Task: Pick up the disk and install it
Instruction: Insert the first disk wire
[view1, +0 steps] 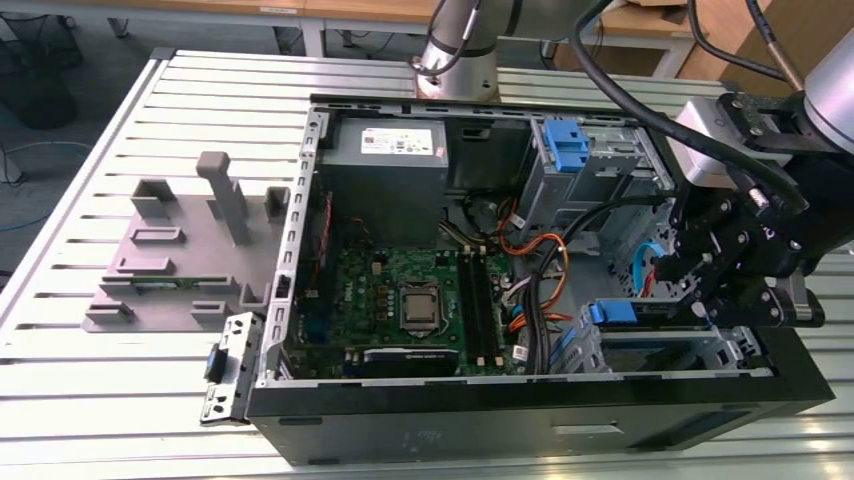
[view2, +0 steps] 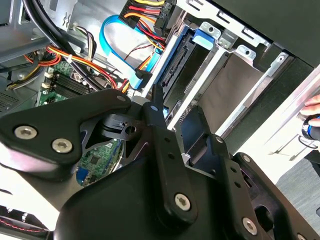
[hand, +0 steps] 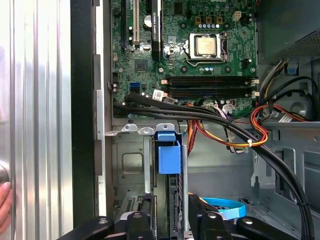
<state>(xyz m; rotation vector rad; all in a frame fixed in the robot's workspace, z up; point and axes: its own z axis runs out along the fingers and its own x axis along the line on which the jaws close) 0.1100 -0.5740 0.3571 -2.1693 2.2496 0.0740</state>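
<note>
Exterior view: claw (view1: 705, 300) at frame right, over the drive cage (view1: 721, 350) of the open computer case (view1: 534, 420) on the desk (view1: 80, 400). The disk (view1: 625, 313) stands on edge in the cage, blue carrier up, label hidden.

Second wrist view: claw (view2: 185, 120) low centre, disk (view2: 175, 65) above it in its slot. Best pressed straight along the rails, kept square, clear of the blue ribbon cable (view2: 115, 45). How deep it is seated is hard to make out.

First wrist view: claw (hand: 170, 220) at bottom edge, cut off. Disk (hand: 168, 152) centre frame. Cannot tell if the claw clamps it or is loose. Hand (hand: 4, 202) cropped at left edge.
</note>
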